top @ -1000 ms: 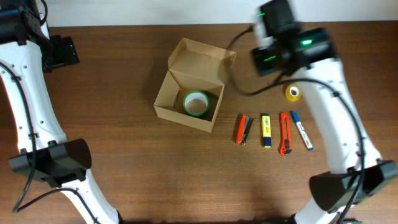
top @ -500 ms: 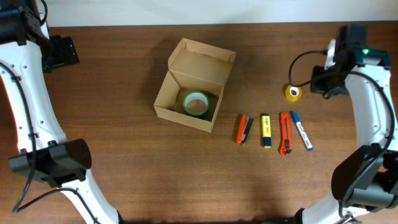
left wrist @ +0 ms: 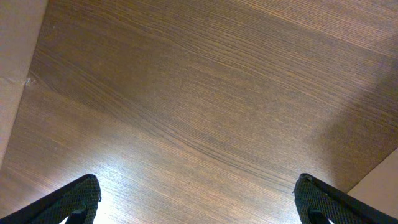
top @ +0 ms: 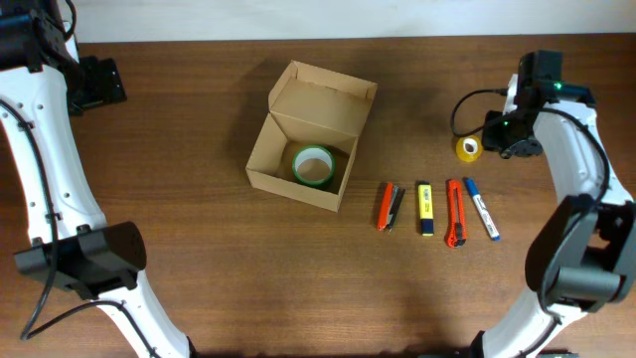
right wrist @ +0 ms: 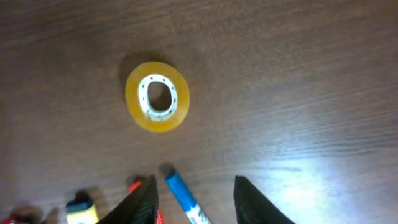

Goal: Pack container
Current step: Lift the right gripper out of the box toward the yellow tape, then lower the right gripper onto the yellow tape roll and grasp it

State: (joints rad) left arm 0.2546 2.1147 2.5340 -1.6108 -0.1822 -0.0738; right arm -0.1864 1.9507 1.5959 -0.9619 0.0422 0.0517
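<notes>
Right tool (right wrist: 193,190) shifted; two rolls (top: 314,165) (top: 468,149), one container (top: 318,104).

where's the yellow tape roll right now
In the overhead view, the yellow tape roll lies flat at right, just beyond the blue marker, well right of the container.

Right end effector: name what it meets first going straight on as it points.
Likely the bare table just right of the yellow tape roll; the tip of the blue marker is seen between its open fingers. Depth unclear.
</notes>
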